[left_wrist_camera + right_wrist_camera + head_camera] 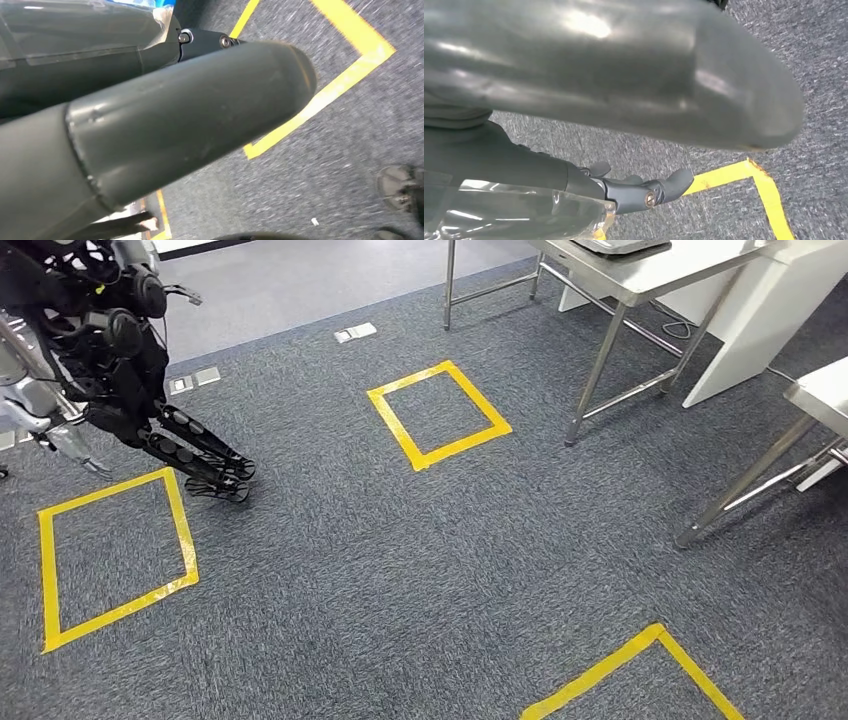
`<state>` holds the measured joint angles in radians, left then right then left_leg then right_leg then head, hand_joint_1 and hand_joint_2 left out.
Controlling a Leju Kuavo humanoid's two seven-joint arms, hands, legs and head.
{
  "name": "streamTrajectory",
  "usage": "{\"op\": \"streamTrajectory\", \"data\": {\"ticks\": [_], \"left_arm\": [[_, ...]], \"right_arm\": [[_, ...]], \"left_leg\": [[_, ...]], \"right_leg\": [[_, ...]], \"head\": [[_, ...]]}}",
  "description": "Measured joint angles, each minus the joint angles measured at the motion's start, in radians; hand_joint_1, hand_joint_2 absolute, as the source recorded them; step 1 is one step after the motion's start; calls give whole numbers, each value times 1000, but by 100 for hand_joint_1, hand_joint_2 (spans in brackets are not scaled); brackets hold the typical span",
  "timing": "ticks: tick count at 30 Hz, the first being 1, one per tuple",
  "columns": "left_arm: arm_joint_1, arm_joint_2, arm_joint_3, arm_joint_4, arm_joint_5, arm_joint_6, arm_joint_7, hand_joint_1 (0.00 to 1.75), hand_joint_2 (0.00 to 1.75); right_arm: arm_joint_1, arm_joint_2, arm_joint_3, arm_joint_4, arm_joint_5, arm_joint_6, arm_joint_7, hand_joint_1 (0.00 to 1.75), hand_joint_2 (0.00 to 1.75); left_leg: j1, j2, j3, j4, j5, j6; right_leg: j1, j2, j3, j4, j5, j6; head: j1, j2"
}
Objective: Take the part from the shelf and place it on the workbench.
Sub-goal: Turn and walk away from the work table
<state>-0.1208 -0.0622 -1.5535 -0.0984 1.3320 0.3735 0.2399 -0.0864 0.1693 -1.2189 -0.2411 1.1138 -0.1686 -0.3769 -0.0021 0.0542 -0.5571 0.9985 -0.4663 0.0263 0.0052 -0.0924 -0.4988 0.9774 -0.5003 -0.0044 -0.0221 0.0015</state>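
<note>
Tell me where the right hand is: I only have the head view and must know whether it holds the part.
Observer: The right hand hangs over grey carpet, beside a yellow tape corner.
Operator: Anything in its fingers?
Observer: No. The fingers are stretched out with nothing between them.
Operator: And the left hand's surroundings?
Observer: In the left wrist view, the left hand's thumb is above another tape corner.

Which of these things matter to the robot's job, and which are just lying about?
Job:
- dark left hand, hanging, holding nothing
- dark right hand, holding nothing
- white-topped steel-legged table, possibly the workbench

Lying about:
- yellow tape square on the grey carpet
- pale floor socket plate
- white slanted panel
</note>
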Motion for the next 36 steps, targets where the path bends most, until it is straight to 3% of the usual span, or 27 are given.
{"op": "streamTrajectory", "data": {"ticks": [1, 3, 4, 6, 8, 9, 10, 12, 14, 16, 17, 19, 21, 22, 23, 24, 25, 27, 29, 30, 32, 34, 36], "left_arm": [[0, 1, -1, 0, -2, 0, 0, 0, 0], [1, 2, -2, 0, -5, 0, 0, 0, 0], [1, 2, -2, 0, -9, 0, 1, 0, 0], [0, 2, -3, 0, -21, -1, 1, 0, 0], [0, 2, -3, 0, -33, -3, 3, 0, 0], [0, 2, -3, 0, -38, -3, 4, 0, 0], [0, 2, -3, 0, -42, -3, 6, 0, 0], [0, 3, -3, 0, -46, -4, 9, 0, 0], [-1, 3, -3, 0, -47, -4, 11, 0, 0], [0, 5, -3, 0, -49, -4, 14, 0, 0], [1, 6, -3, 0, -50, -4, 15, 0, 0], [1, 7, -3, 0, -54, -5, 17, 0, 0], [-1, 8, -3, 0, -57, -5, 18, 0, 0], [-2, 8, -3, 0, -59, -6, 18, 0, 0], [-2, 8, -3, 0, -60, -6, 19, 0, 0], [-1, 9, -3, 0, -61, -6, 19, 0, 0], [0, 9, -3, 0, -62, -6, 19, 0, 0], [-1, 11, -3, 0, -64, -6, 20, 0, 0], [-4, 13, -3, 0, -65, -6, 20, 0, 0], [-5, 13, -3, 0, -66, -7, 20, 0, 0], [-4, 14, -3, 0, -66, -7, 20, 0, 0], [-3, 15, -3, 0, -66, -7, 20, 0, 0], [-4, 16, -3, 0, -63, -7, 20, 0, 0]], "right_arm": [[-1, 1, 0, 0, 0, 0, 0, 0, 0], [-2, 2, 0, 0, -1, -1, 0, 0, 0], [-2, 2, -1, 0, -3, -1, 0, 0, 0], [1, 2, -2, 0, -8, -1, 0, 0, 0], [5, 2, -4, 0, -13, -2, 2, 0, 0], [6, 2, -4, 0, -14, -2, 3, 0, 0], [7, 2, -5, 0, -15, -1, 4, 0, 0], [6, 1, -6, 0, -17, 0, 5, 0, 0], [6, 2, -7, 0, -17, 2, 5, 0, 0], [3, 3, -8, 0, -17, 2, 6, 0, 0], [2, 3, -8, 0, -17, 2, 6, 0, 0], [2, 5, -8, 0, -17, 3, 6, 0, 0], [4, 5, -8, 0, -17, 3, 6, 0, 0], [6, 5, -9, 0, -18, 3, 6, 0, 0], [6, 5, -9, 0, -18, 3, 6, 0, 0], [6, 5, -9, 0, -18, 3, 6, 0, 0], [6, 5, -9, 0, -18, 3, 6, 0, 0], [4, 6, -9, 0, -18, 3, 6, 0, 0], [3, 7, -9, 0, -18, 2, 6, 0, 0], [2, 8, -10, 0, -18, 2, 6, 0, 0], [-1, 9, -10, 0, -18, 2, 6, 0, 0], [-2, 10, -10, 0, -18, 2, 5, 0, 0], [1, 10, -10, 0, -16, 2, 4, 0, 0]], "left_leg": [[-1, -10, -2, -3, 3, 6], [3, -29, 2, -16, 13, 18], [6, -38, 4, -23, 20, 24], [8, -58, 2, -27, 26, 30], [8, -83, -1, -27, 28, 31], [8, -96, -1, -26, 29, 30], [8, -109, 0, -24, 29, 29], [7, -133, -1, -16, 27, 23], [4, -151, -8, -7, 23, 11], [6, -165, -15, -3, 23, 0], [9, -163, -18, 0, 22, -5], [12, -127, -40, 45, -8, -13], [13, -81, -99, 167, -76, -19], [14, -72, -132, 236, -106, -22], [15, -68, -156, 285, -122, -23], [16, -66, -162, 297, -117, -23], [16, -62, -146, 268, -95, -22], [14, -29, -70, 129, -34, -15], [7, 1, -15, 27, -4, -7], [3, 4, -9, 13, -4, -3], [0, -17, -10, 6, 2, 8], [4, -36, -4, -9, 13, 22], [5, -55, -2, -16, 20, 30]], "right_leg": [[0, -8, 2, -2, 0, 4], [-1, 10, -7, 20, -17, 11], [-2, 31, -24, 58, -38, 10], [-7, 73, -84, 190, -100, 4], [-10, 83, -137, 297, -134, 8], [-12, 85, -138, 297, -126, 16], [-16, 89, -120, 255, -102, 27], [-25, 119, -55, 109, -39, 45], [-29, 145, -21, 24, -7, 43], [-26, 137, -17, 17, -1, 29], [-26, 129, -15, 16, 2, 22], [-28, 109, -14, 14, 6, 8], [-24, 85, -14, 13, 5, -2], [-21, 71, -15, 13, 4, -5], [-19, 58, -16, 14, 3, -6], [-17, 45, -16, 14, 2, -7], [-17, 34, -15, 14, 1, -8], [-14, 14, -11, 14, -2, -6], [-7, -2, -8, 14, -7, 0], [-5, -9, -7, 14, -9, 4], [-5, -20, -5, 12, -11, 14], [-7, 15, -16, 42, -32, 21], [-10, 67, -64, 152, -85, 15]], "head": [[0, 0], [1, 0], [2, 0], [5, 0], [6, 0], [7, 0], [7, 0], [8, 0], [9, 0], [7, 0], [6, 0], [2, 0], [-3, 0], [-5, 0], [-5, 0], [-5, 0], [-5, 0], [-6, 0], [-3, 0], [-2, 0], [-1, 0], [1, 0], [5, 0]]}}
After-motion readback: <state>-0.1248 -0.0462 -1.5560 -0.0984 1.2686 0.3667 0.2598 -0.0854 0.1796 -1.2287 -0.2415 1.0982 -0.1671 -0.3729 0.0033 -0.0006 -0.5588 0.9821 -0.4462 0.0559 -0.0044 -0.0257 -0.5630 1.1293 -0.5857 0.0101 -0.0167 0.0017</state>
